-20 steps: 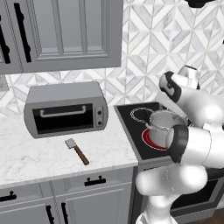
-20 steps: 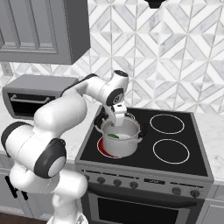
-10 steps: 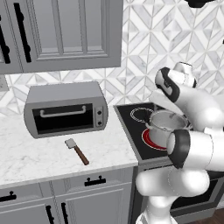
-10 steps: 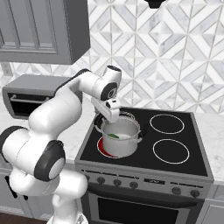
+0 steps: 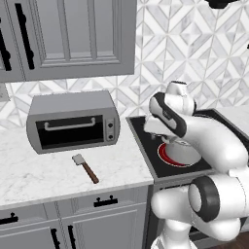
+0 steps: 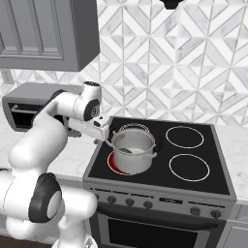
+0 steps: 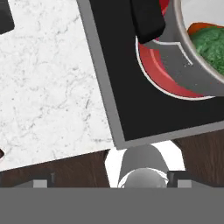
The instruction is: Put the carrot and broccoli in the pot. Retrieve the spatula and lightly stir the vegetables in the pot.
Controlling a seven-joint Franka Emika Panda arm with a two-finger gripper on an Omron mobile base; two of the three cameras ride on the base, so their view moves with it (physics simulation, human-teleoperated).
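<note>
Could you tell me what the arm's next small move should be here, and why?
Probably a swing left across the counter toward the spatula. The broccoli and a sliver of carrot already sit in the pot, the gripper is open and empty beside it, and the spatula lies untouched before the toaster oven.

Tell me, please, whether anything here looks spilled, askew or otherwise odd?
Nothing stands out. The pot sits upright on the glowing red burner with the broccoli inside, and the spatula lies flat on the marble counter.

Broccoli (image 7: 209,47) and carrot (image 7: 202,26) lie inside steel pot (image 6: 132,150); spatula (image 5: 85,168) lies flat.
</note>
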